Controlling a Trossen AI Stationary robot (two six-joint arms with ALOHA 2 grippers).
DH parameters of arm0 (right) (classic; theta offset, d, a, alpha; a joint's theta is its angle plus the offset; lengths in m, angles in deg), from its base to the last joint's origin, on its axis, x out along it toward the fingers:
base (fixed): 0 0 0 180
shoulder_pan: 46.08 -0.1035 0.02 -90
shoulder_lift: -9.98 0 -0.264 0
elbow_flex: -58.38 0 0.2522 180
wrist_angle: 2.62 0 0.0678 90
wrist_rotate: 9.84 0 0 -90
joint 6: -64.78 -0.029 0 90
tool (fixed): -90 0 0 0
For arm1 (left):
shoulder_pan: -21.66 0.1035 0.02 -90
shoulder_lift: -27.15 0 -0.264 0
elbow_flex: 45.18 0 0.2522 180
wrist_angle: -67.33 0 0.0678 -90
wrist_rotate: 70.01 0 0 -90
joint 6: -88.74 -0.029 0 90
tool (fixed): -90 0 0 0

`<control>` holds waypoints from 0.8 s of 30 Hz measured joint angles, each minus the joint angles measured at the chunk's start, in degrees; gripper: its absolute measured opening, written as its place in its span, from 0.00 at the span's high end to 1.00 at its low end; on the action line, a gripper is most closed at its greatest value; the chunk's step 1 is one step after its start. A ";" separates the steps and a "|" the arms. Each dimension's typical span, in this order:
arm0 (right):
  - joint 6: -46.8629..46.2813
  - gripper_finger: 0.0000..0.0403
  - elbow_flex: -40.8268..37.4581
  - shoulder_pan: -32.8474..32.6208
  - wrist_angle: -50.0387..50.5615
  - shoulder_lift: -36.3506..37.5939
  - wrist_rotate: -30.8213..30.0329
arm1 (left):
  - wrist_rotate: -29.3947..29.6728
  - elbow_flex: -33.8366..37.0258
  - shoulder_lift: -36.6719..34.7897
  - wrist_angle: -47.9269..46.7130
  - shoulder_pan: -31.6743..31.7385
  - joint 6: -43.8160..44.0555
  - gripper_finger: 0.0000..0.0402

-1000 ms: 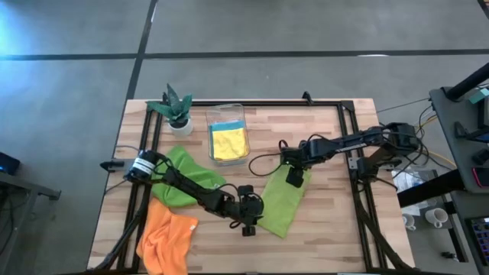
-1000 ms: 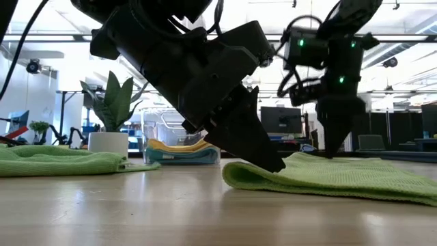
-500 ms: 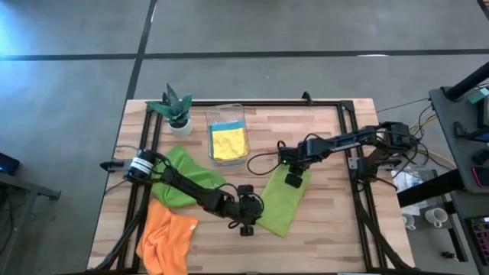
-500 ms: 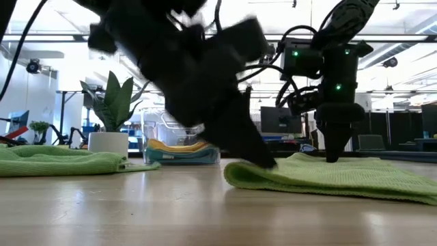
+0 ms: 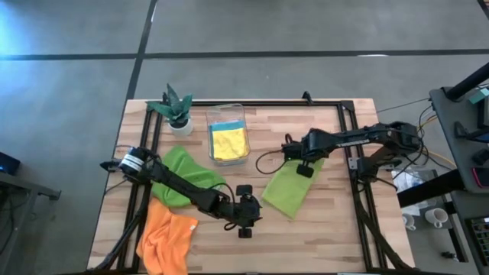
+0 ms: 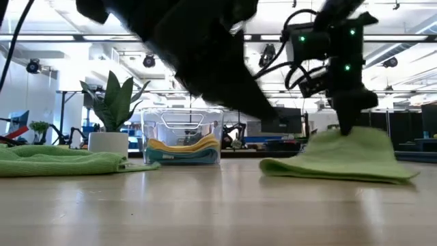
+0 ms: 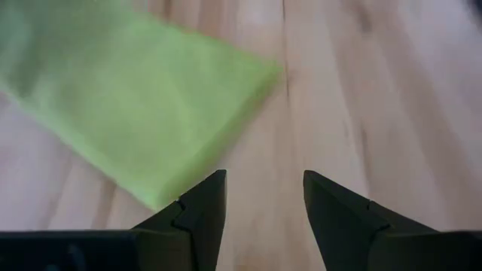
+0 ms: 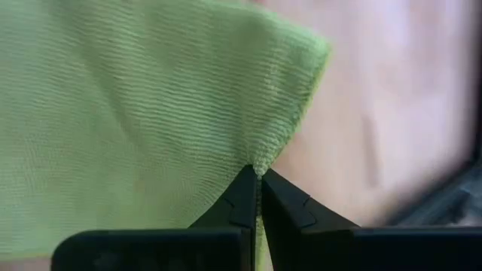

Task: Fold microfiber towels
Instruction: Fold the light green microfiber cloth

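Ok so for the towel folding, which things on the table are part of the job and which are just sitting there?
Part of the job:
lime green towel, pinched by the right gripper
darker green towel
orange towel
yellow towel over a blue towel, in the bin
left gripper, open

Just sitting there:
clear plastic bin
potted plant

A robotics lab in an open industrial hall; the wooden worktop stands in a black metal frame on a bare concrete floor; behind it the low view shows ceiling lights, monitors and another robot arm; cabling and equipment crowd 3 o'clock.
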 joint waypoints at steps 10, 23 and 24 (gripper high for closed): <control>-2.56 0.98 9.23 -4.04 5.38 1.01 1.99 | 0.06 0.09 1.15 0.92 -0.26 2.89 0.60; -11.84 0.98 8.35 -15.71 -1.70 -0.32 11.72 | 2.74 -1.23 6.62 1.11 0.31 5.94 0.60; -12.26 0.98 8.84 -16.15 -2.43 -0.82 12.64 | 2.87 -1.80 7.31 1.31 0.70 5.92 0.60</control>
